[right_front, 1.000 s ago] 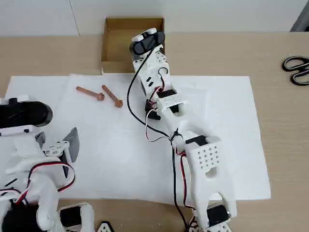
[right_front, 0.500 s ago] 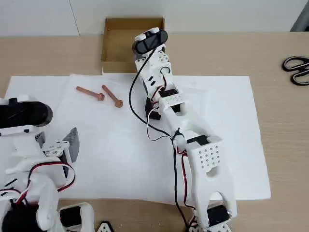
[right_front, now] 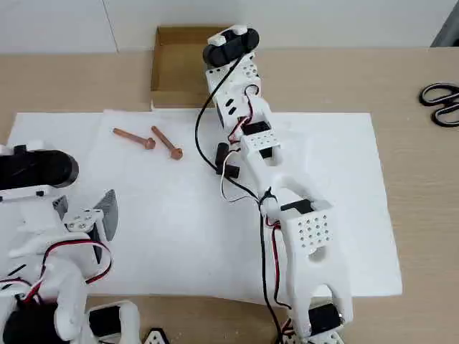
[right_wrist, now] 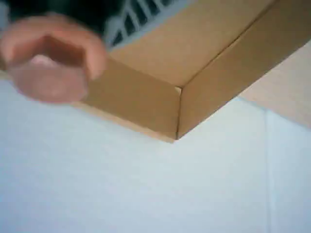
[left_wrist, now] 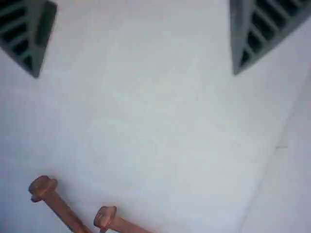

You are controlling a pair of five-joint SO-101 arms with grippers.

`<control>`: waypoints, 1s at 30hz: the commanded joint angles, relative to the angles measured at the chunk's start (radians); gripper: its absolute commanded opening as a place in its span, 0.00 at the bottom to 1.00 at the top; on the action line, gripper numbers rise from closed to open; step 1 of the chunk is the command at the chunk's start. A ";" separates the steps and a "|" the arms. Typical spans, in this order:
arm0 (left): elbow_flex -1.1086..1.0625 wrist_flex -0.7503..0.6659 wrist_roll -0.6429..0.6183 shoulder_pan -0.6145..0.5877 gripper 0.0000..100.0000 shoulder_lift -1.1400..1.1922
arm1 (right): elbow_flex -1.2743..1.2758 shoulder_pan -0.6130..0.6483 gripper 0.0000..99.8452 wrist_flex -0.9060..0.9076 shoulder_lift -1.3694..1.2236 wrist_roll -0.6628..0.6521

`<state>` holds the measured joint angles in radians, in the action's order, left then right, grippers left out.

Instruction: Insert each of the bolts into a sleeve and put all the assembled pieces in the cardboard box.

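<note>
Two brown bolts [right_front: 134, 137] [right_front: 166, 142] lie side by side on the white paper, near the cardboard box [right_front: 176, 64]; their heads also show in the left wrist view [left_wrist: 43, 187] [left_wrist: 105, 217]. My left gripper [left_wrist: 138, 34] hangs open over bare paper, short of the bolts, with nothing between its fingers. My right arm's wrist [right_front: 229, 49] is over the box's near right corner. In the right wrist view my right gripper [right_wrist: 92, 34] is shut on a blurred pinkish-brown piece [right_wrist: 48, 58], just above the box's corner [right_wrist: 177, 111].
The white paper sheet [right_front: 143, 215] covers most of the wooden table. Black scissors [right_front: 441, 100] lie at the far right edge. The right arm stretches across the middle of the sheet, its black cable [right_front: 215, 150] hanging beside it.
The right arm has stretched farther towards the box; its wrist moved up and slightly right, over the box's corner. The left arm and the two bolts have not moved.
</note>
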<state>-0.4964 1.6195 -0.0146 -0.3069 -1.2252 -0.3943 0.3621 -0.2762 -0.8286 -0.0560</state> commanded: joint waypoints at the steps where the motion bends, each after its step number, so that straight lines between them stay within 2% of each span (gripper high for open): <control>1: 0.002 0.005 0.005 -0.002 0.24 -0.005 | -0.061 -0.008 0.00 -0.030 0.019 -0.005; 12: 0.002 0.005 0.005 -0.002 0.24 -0.005 | -0.069 -0.008 0.01 -0.038 -0.056 -0.005; 19: 0.002 0.003 0.005 -0.003 0.24 -0.005 | -0.069 -0.010 0.12 -0.031 -0.091 -0.008; 30: 0.002 0.002 0.005 -0.002 0.24 -0.005 | -0.091 -0.013 0.13 -0.033 -0.101 -0.009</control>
<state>-0.4964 1.6195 -0.0146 -0.3069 -1.2252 -0.4250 0.3575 -0.2961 -0.9574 -0.0560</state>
